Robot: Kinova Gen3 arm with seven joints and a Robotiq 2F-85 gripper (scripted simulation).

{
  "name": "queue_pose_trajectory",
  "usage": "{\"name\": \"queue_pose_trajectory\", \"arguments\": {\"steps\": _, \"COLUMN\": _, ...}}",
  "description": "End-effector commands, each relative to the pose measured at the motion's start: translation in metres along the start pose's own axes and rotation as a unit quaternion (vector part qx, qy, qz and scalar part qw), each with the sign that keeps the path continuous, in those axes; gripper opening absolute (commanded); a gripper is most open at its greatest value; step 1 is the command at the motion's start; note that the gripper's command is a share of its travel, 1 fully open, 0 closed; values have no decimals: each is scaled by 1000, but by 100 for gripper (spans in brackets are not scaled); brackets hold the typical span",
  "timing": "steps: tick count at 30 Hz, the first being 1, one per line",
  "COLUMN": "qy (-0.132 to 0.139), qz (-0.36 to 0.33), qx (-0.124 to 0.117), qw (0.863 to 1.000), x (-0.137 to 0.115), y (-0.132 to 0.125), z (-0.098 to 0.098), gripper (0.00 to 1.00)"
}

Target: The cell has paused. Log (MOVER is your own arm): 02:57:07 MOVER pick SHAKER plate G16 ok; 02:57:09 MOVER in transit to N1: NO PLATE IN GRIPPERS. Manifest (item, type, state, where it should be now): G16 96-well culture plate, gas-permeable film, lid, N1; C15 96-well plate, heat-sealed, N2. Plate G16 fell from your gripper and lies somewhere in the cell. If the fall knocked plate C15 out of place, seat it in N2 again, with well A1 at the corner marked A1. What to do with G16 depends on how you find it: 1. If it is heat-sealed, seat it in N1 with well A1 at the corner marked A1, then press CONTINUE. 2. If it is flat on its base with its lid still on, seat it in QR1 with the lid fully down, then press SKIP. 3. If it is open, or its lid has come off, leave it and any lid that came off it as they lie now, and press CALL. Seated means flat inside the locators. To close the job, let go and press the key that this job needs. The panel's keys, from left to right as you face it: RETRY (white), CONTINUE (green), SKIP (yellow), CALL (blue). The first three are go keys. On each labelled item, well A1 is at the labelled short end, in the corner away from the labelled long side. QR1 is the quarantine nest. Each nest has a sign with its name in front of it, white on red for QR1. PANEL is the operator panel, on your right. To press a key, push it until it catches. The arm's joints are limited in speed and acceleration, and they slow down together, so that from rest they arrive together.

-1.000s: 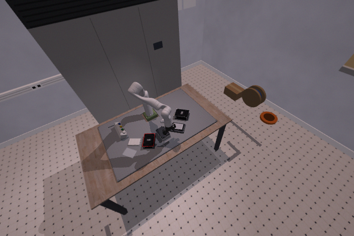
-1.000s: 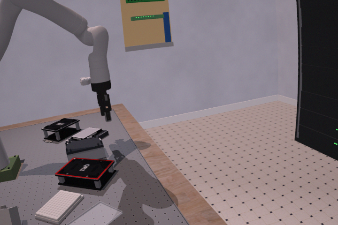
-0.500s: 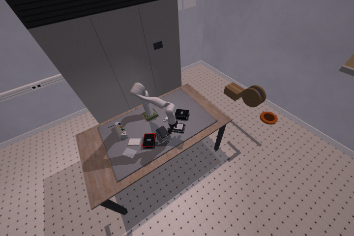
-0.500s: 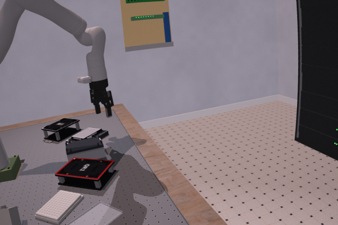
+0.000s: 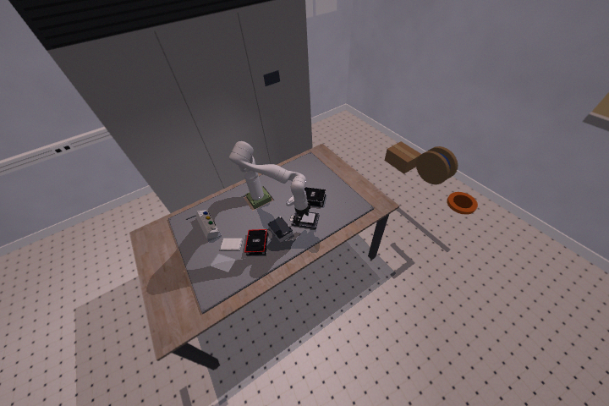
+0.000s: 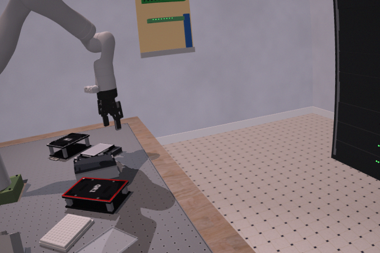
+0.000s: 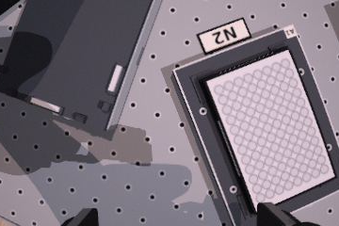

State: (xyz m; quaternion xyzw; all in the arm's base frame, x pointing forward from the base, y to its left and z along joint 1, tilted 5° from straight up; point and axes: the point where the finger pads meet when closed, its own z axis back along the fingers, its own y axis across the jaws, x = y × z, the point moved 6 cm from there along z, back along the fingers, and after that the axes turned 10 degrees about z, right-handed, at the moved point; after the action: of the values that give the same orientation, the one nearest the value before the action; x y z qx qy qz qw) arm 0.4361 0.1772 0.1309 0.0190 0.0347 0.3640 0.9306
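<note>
Overhead, wide-open empty gripper (image 6: 112,123) above perforated grey table mat (image 6: 154,214), dotted tile floor (image 6: 286,184) beyond

Sitting on the table (image 5: 171,325): three black raised nests (image 6: 67,140), two white well plates (image 6: 65,231), one clear flat lid (image 6: 108,240), one grey box (image 6: 95,166).

In the wrist view, a well plate (image 7: 270,127) sat in a nest (image 7: 196,99) at the right of the frame, with the N2 sign (image 7: 223,35) above it. A shaker unit (image 7: 85,52) filled the upper left, well apart from the nest.
</note>
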Motion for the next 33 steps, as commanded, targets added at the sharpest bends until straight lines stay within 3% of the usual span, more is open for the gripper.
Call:
{"name": "queue_pose_trajectory", "arguments": {"steps": 1, "qy": 0, "qz": 7, "qx": -1, "qw": 1000, "x": 6, "y": 16, "z": 1, "gripper": 100}}
{"name": "queue_pose_trajectory", "arguments": {"steps": 23, "qy": 0, "qz": 7, "qx": -1, "qw": 1000, "x": 27, "y": 79, "z": 1, "gripper": 100}}
{"name": "queue_pose_trajectory", "arguments": {"steps": 33, "qy": 0, "qz": 7, "qx": -1, "qw": 1000, "x": 29, "y": 83, "z": 1, "gripper": 100}}
